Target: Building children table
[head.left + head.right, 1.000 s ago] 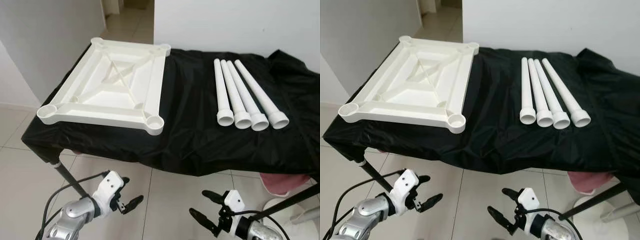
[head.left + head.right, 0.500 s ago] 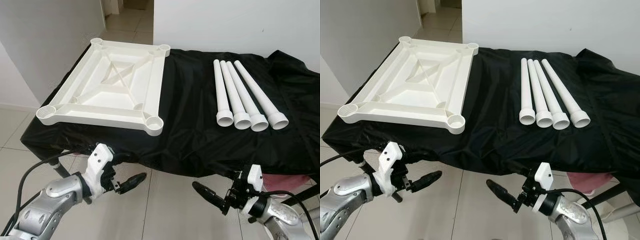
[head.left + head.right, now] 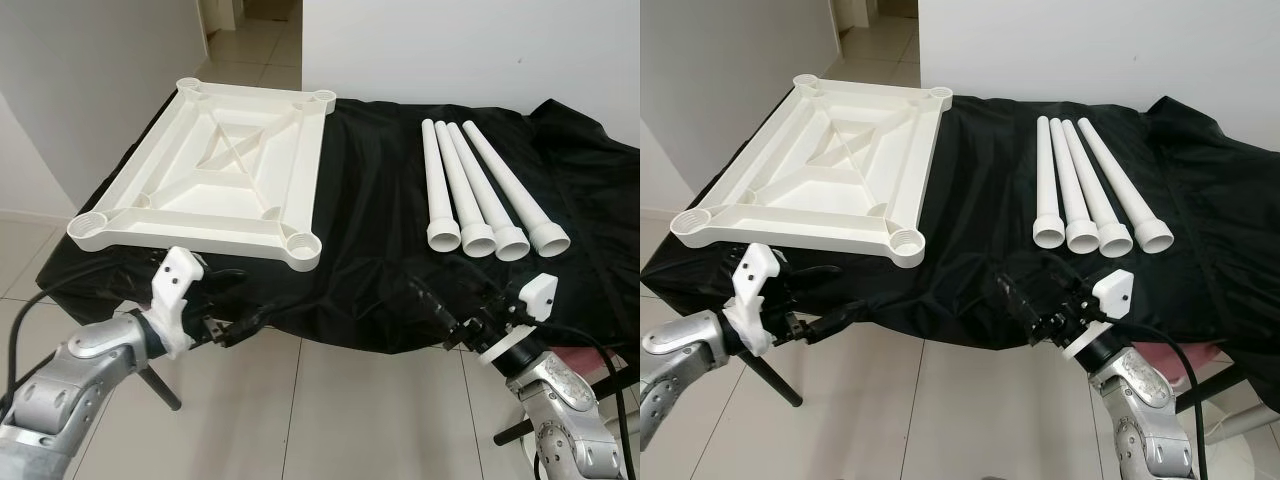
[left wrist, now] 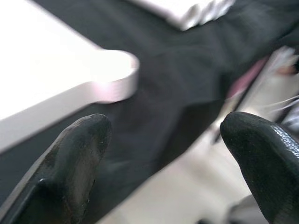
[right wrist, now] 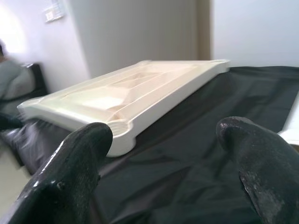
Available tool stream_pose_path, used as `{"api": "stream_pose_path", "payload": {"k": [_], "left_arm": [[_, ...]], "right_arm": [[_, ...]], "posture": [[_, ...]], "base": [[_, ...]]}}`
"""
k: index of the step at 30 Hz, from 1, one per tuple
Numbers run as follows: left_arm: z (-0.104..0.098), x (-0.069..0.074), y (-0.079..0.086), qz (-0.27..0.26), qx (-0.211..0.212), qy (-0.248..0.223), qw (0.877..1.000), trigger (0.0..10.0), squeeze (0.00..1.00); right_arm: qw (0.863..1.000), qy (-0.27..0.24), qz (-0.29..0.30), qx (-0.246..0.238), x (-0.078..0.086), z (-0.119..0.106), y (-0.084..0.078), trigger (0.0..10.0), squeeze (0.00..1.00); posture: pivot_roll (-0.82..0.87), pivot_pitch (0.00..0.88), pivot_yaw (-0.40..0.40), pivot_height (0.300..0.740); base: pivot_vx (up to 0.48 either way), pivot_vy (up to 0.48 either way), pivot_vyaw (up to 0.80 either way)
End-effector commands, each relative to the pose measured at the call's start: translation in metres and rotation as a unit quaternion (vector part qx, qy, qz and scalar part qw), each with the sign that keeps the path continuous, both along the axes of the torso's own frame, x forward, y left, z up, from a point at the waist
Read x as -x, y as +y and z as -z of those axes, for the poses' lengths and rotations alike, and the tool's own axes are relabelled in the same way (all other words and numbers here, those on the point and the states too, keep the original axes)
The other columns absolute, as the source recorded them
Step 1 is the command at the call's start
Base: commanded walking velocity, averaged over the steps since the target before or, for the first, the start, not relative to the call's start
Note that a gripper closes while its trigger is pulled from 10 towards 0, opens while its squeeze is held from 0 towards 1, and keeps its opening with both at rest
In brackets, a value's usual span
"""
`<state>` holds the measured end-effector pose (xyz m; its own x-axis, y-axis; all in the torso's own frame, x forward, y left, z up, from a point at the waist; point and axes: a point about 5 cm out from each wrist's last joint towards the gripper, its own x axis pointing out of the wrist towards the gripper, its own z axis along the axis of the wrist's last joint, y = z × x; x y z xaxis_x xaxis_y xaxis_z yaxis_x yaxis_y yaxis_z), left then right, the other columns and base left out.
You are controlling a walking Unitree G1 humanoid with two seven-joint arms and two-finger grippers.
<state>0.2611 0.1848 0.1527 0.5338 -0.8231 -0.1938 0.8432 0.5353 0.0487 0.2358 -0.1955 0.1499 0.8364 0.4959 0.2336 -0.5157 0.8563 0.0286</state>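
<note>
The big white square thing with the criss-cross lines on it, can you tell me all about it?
The big white plastic tabletop lies flat and upside down on the black cloth, toward the robot's left side. Its underside faces up, showing a raised rim, crossing ribs and a round socket at each of the four corners. All sockets look empty. The four white plastic tube legs lie apart from it to the right. No gripper touches it.

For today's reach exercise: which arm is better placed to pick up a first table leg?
Probably the right. The right end effector is open at the cloth's front edge, just below the four legs. The left end effector, also open, sits under the upside-down tabletop, further from them.
</note>
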Motion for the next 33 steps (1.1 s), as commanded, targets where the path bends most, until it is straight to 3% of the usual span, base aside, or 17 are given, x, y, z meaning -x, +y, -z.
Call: {"api": "stream_pose_path", "payload": {"k": [1,3,5,6,8,17,20,22,24,31,32,33], "left_arm": [[-0.006,-0.001,0.006,0.041,-0.014,-0.010,0.999,10.0,0.00],[-0.010,-0.006,0.009,0.030,-0.015,-0.018,0.999,10.0,0.00],[-0.026,-0.022,-0.001,-0.018,0.025,-0.069,0.997,10.0,0.00],[-0.026,-0.022,-0.001,-0.018,0.025,-0.069,0.997,10.0,0.00],[-0.036,-0.031,-0.013,-0.048,0.067,-0.094,0.992,10.0,0.00],[-0.038,-0.040,-0.027,-0.104,0.117,-0.108,0.982,10.0,0.00],[-0.037,-0.053,-0.027,-0.172,0.128,-0.113,0.970,10.0,0.00],[-0.037,-0.053,-0.027,-0.172,0.128,-0.113,0.970,10.0,0.00],[-0.036,-0.062,-0.025,-0.227,0.141,-0.102,0.958,10.0,0.00],[-0.043,-0.074,-0.026,-0.289,0.144,-0.107,0.940,10.0,0.00],[-0.050,-0.078,-0.026,-0.314,0.147,-0.132,0.929,10.0,0.00],[-0.050,-0.078,-0.026,-0.314,0.147,-0.132,0.929,10.0,0.00]], "right_arm": [[1.000,-0.004,0.018,0.002,-0.001,-0.004,-0.005,10.0,0.00],[1.000,-0.004,0.025,-0.001,-0.001,-0.005,-0.005,10.0,0.00],[0.998,-0.013,0.068,-0.011,-0.007,-0.010,-0.007,10.0,0.00],[0.998,-0.013,0.068,-0.011,-0.007,-0.010,-0.007,10.0,0.00],[0.995,-0.017,0.098,-0.011,-0.012,-0.013,-0.007,10.0,0.00],[0.990,0.000,0.143,-0.014,-0.020,-0.012,-0.005,10.0,0.00],[0.980,0.000,0.196,-0.016,-0.028,-0.016,-0.006,10.0,0.00],[0.980,0.000,0.196,-0.016,-0.028,-0.016,-0.006,10.0,0.00],[0.971,-0.005,0.239,-0.015,-0.034,-0.019,-0.009,10.0,0.00],[0.956,-0.024,0.290,-0.030,-0.040,-0.028,-0.009,10.0,0.00],[0.952,-0.043,0.302,-0.034,-0.041,-0.034,-0.007,10.0,0.00],[0.952,-0.043,0.302,-0.034,-0.041,-0.034,-0.007,10.0,0.00]], "posture": [[-0.09,0.000,0.025,0.740],[-0.09,0.000,0.030,0.740],[-0.09,0.000,0.039,0.740],[-0.09,0.000,0.039,0.740],[-0.09,0.000,0.037,0.740],[-0.09,0.000,0.036,0.740],[-0.09,0.000,0.033,0.740],[-0.09,0.000,0.033,0.740],[-0.09,0.000,0.027,0.740],[-0.09,0.000,0.022,0.740],[-0.10,0.000,0.029,0.740],[-0.10,0.000,0.029,0.740]], "base": [[0.000,0.000,0.00],[0.000,0.000,0.00],[0.000,0.000,0.00],[0.000,0.000,0.00],[0.000,0.000,0.00],[0.000,0.000,0.00],[0.000,0.000,0.00],[0.000,0.000,0.00],[0.000,0.000,0.00],[0.000,0.000,0.00],[0.000,0.000,0.00],[0.000,0.000,0.00]]}}
